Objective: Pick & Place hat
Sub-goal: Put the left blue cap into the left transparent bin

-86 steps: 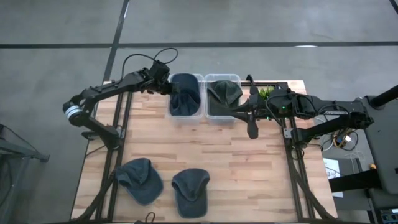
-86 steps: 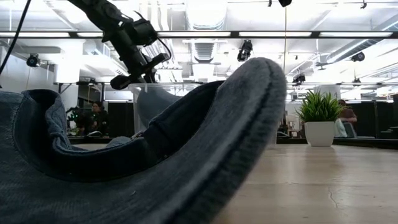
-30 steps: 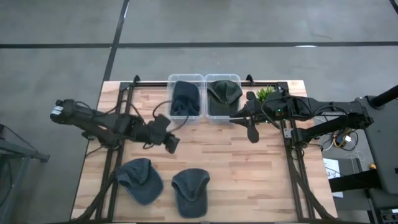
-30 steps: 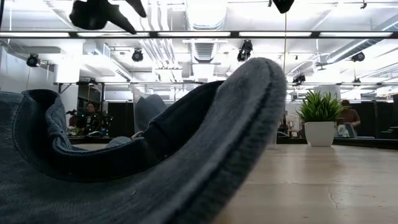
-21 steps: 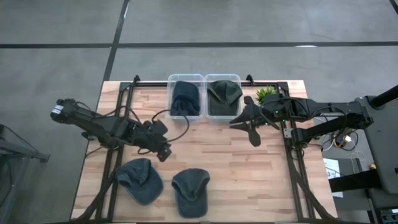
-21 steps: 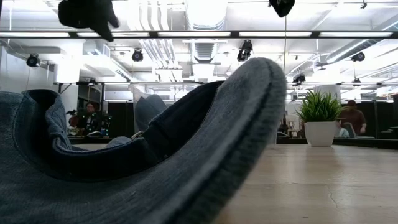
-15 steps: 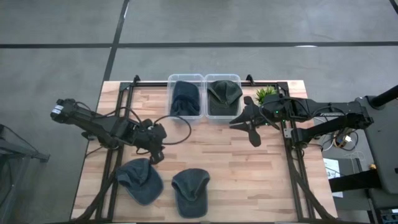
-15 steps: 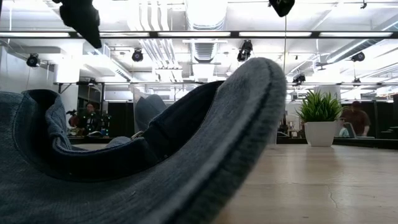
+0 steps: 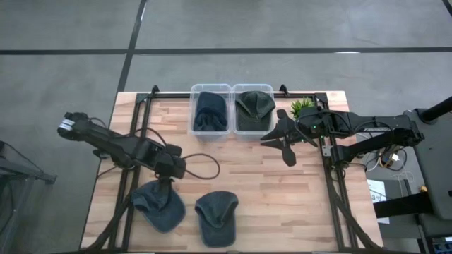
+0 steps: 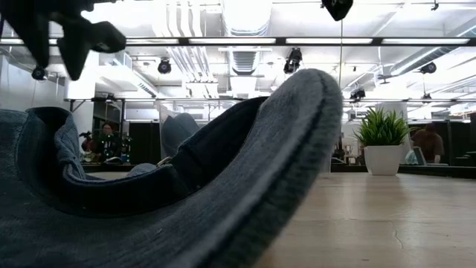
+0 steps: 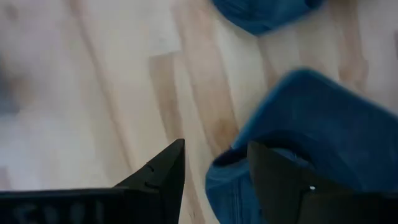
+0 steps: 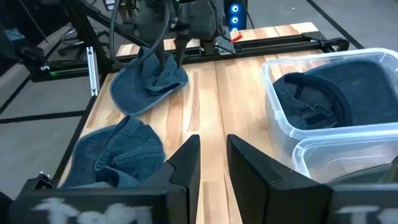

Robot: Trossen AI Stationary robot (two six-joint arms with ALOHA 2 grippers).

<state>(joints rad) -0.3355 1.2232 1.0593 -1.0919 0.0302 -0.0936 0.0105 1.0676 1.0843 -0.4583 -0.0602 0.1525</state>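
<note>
Hovering over the near-left blue cap [image 9: 159,204], the left gripper [image 9: 167,185] hangs with fingers parted, empty; in its wrist view one finger sits over bare wood, the other over the cap's edge [image 11: 298,143]; a second blue cap [image 9: 217,215] lies just beside it, near the table's front edge [image 9: 282,240]; two clear bins [image 9: 212,134] stand at the far side, one holding a dark blue cap [image 9: 210,110], the other a grey-green cap [image 9: 255,104]; right gripper [image 9: 272,139] waits beside the bins, fingers narrowly parted, holding nothing; judgement: caps are light, soft cloth, likely to fold and sag when lifted, brim the stiffer part; best hold looks like a pinch on the crown's raised fold or the brim rim; open wood between caps and bins gives a free carry path; watch the bin walls, the neighbouring cap, the waiting right arm.
</note>
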